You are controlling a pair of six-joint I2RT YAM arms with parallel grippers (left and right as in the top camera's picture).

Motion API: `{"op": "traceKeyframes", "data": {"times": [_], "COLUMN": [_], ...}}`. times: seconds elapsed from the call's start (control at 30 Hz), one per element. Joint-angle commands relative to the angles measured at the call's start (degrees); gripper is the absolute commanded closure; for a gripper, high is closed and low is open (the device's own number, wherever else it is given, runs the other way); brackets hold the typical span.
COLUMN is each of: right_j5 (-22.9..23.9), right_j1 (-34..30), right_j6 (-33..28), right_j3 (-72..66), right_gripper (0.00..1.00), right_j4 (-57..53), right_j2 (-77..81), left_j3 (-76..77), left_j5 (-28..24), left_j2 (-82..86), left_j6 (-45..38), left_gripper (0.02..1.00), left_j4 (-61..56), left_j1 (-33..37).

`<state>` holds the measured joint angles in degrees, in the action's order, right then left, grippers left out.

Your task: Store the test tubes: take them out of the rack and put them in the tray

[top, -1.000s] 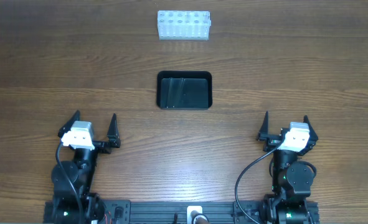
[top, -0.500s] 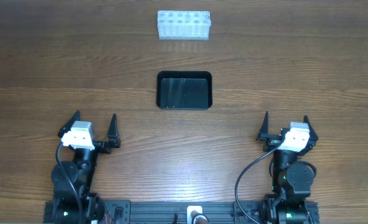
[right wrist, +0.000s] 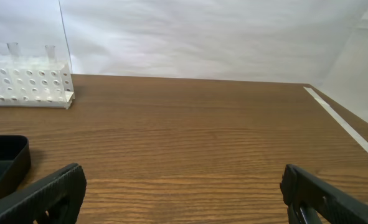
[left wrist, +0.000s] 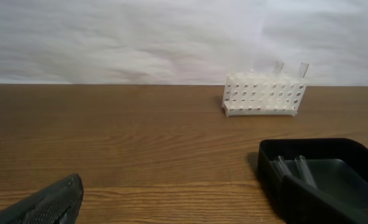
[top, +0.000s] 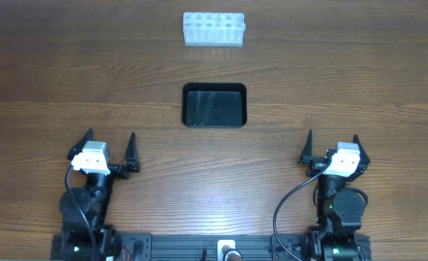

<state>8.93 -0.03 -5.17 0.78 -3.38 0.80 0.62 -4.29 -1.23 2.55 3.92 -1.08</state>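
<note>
Left claw (top: pixel 111 142) and right claw (top: pixel 332 142) rest wide open and empty near the worktop's near edge. Two test tubes (left wrist: pixel 303 68) stand in the rack (top: pixel 214 30) at the far edge. Pulling a tube out at a slant could tip or drag this light rack.

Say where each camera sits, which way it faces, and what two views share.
Top view: fixed overhead, looking down on the table; both arms show, left claw and right claw open.
Left wrist view: on the left wrist, facing the rack and tray; both own fingers show.
Right wrist view: on the right wrist, facing across the table; both own fingers show.
Shared: both wrist views catch the rack and tray.
</note>
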Motion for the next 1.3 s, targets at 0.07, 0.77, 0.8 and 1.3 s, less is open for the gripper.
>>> {"op": "traceKeyframes", "data": {"times": [0.07,0.77,0.8,1.3], "right_j5": [-0.11,-15.28,-16.63,-15.08], "right_j1": [-0.31,-0.22,0.00,19.71], "right_j6": [-0.24,6.93,6.95,6.84], "right_j3": [-0.48,13.38,16.20,58.21], "right_gripper": [0.009,0.007,0.009,0.009], "right_j4": [-0.02,20.04,20.46,8.96], "right_j2": [-0.52,33.88,38.75,90.62], "left_j3": [-0.28,-0.28,-0.28,-0.28], "left_j5": [-0.17,-0.17,-0.20,-0.17], "left_j2": [0.52,0.52,0.52,0.52], "left_j6": [-1.03,-1.05,-1.05,-1.05], "left_gripper": [0.018,0.018,0.018,0.018], "left_j4": [0.20,0.22,0.20,0.22], "left_j1": [0.35,0.35,0.35,0.35]}}
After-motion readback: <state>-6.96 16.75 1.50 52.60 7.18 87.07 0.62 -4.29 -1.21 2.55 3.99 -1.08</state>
